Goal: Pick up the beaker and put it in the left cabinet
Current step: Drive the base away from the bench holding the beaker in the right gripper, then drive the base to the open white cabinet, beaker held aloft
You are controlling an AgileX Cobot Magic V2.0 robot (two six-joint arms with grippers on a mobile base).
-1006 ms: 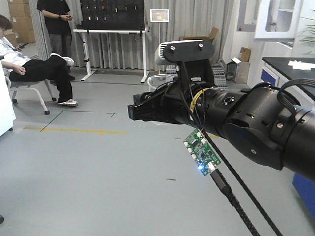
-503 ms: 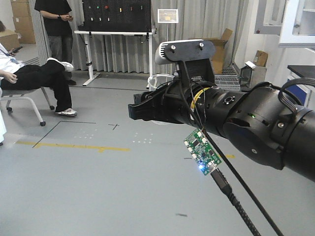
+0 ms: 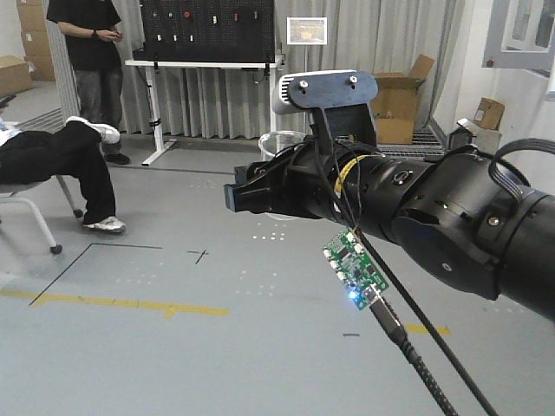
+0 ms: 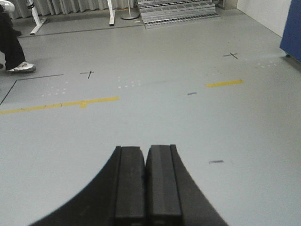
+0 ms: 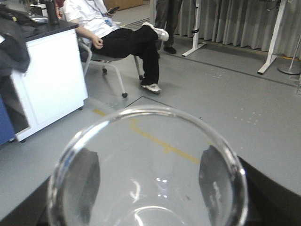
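One beaker is showing, and it is sitting in the right gripper. The gripper's two dark fingers are pressing on opposite sides of the glass wall, closed only as far as the glass allows. The beaker is standing about upright, its long axis running near vertical and its open mouth facing up toward the wrist camera. Its round rim is filling the lower part of that view, with the base ring showing through it (which way the spout is turning I cannot tell). In the front view its clear rim is peeking out just above the black right arm, which is hanging over bare grey floor.

The left gripper is pointing out over the floor with its two pads pressed flat together, gripping nothing.

Two people are showing. One seated person is wearing a white shirt and black trousers. One standing person in a black top is waiting beside a white table carrying a dark panel. One green circuit board is dangling under the arm, with a blue light glowing. Several cardboard boxes are sitting around the room's edges, and two yellow tape strips are crossing the floor.

The framed sign is too small for reading, and the print on the beaker and the board is not legible either.
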